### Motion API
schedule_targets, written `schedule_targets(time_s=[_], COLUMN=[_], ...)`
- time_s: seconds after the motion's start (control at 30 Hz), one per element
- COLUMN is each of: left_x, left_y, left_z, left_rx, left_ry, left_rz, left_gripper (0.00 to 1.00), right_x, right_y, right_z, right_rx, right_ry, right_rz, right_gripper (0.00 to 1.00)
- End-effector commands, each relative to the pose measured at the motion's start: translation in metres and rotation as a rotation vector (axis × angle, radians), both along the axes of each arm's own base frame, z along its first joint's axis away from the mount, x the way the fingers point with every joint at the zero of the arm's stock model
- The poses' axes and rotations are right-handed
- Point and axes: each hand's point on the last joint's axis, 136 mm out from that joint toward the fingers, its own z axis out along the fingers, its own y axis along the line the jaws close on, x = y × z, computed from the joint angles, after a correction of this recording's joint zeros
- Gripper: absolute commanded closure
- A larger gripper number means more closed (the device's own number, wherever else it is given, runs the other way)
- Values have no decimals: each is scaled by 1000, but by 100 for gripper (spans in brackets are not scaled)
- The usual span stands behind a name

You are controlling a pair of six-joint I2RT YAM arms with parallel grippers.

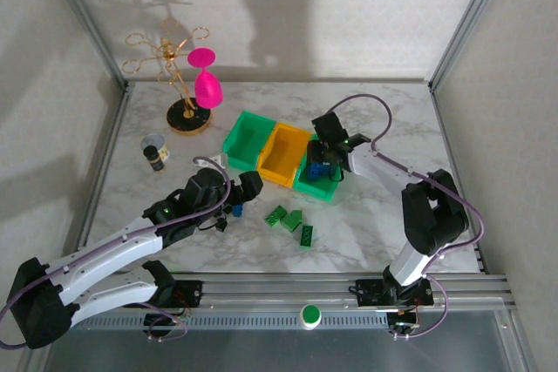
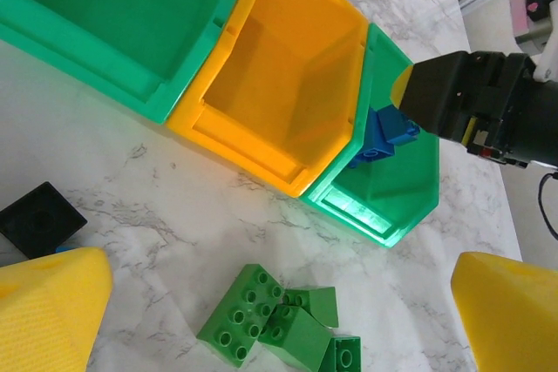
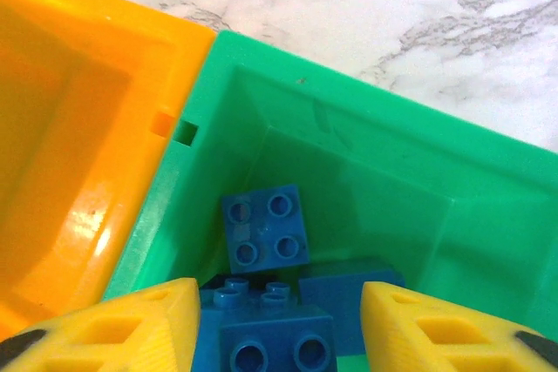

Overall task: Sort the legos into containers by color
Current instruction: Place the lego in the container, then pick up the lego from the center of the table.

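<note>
The right claw [image 3: 277, 307] hangs inside the right green plastic bin [image 3: 366, 137], with its yellow jaws partly apart. A blue studded plastic brick [image 3: 270, 341] sits between them with a gap at 1 side, so I judge it is not clamped. Another blue brick [image 3: 266, 228] lies flat on the bin floor. The left claw [image 2: 279, 285] stands wide open and empty above the marble tabletop [image 2: 174, 215], over a cluster of green studded bricks [image 2: 261, 315]. A black flat brick [image 2: 39, 219] lies near. The yellow-orange bin [image 2: 288, 84] and the left green bin [image 2: 105, 15] look empty. These bricks should be light, stiff and smooth, so it is better to pinch 2 flat opposite sides, not the studs.
</note>
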Motion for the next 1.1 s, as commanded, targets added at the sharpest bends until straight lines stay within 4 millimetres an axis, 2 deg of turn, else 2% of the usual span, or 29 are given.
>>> schedule_targets(time_s=[0.0, 0.13, 0.27, 0.3, 0.4, 0.57, 0.77, 0.93, 1.07], left_x=[4, 4, -1, -4, -10, -21, -30, -35, -37], left_y=[-6, -1, 11, 15, 28, 53, 73, 88, 93], left_z=[19, 22, 22, 22, 20, 15, 10, 9, 9], left_rx=[-12, 1, 10, 11, 25, 31, 37, 49, 39], left_ry=[-45, -49, -48, -46, -40, -36, -30, -32, -38], left_rz=[-14, 4, 37, 45, 77, 150, 205, 255, 273], left_gripper=[0, 0, 0, 0, 0, 0, 0, 0, 0], right_x=[0, -15, -39, -51, -72, -107, -130, -144, -149], right_y=[3, 18, 46, 61, 87, 143, 193, 224, 239], right_z=[38, 53, 57, 56, 51, 35, 6, -21, -37], right_rx=[33, 59, 92, 101, 121, 204, 225, 228, 212], right_ry=[-63, -84, -88, -82, -65, -26, 25, 77, 101], right_rz=[7, 46, 109, 144, 191, 272, 328, 364, 380], right_gripper=[44, 43, 41, 40, 39, 36, 33, 33, 33])
